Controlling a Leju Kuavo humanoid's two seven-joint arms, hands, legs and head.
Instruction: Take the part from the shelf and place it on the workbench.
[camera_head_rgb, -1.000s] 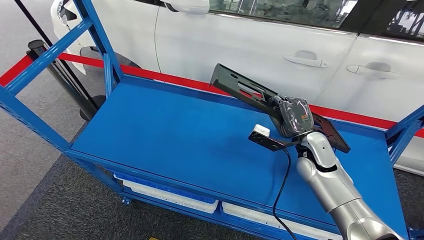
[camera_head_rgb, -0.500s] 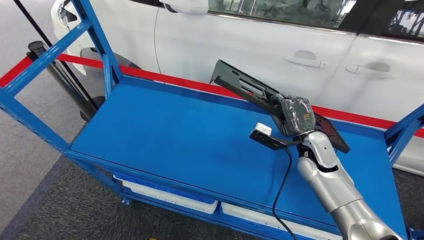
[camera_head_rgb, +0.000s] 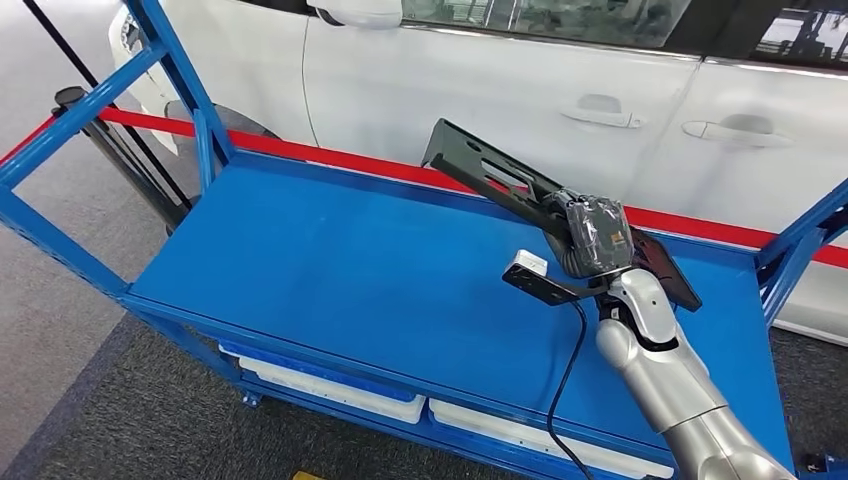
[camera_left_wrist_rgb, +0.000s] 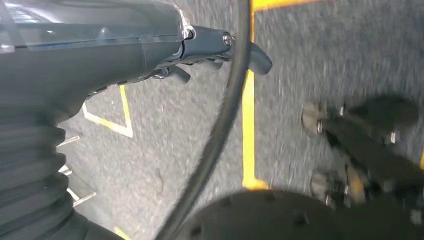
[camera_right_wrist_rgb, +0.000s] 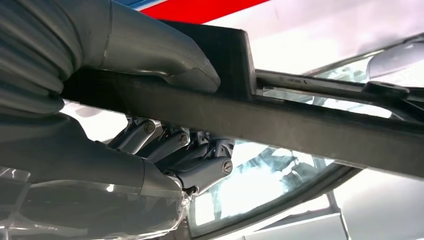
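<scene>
Left hand (camera_left_wrist_rgb: 150, 55) hangs over the floor; it is wide open. The bench (camera_head_rgb: 330, 270) is a blue framed top. The part (camera_head_rgb: 500, 185), a long black bracket, is held tilted above the bench's far right, gripped mid-length by the right hand (camera_head_rgb: 590, 235). Judgement: level the part, lower it flat well inside the edges, then release.

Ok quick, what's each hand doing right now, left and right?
Left hand: hangs over the floor, fingers wide open, holding nothing.
Right hand: grips the long black metal bracket.
</scene>
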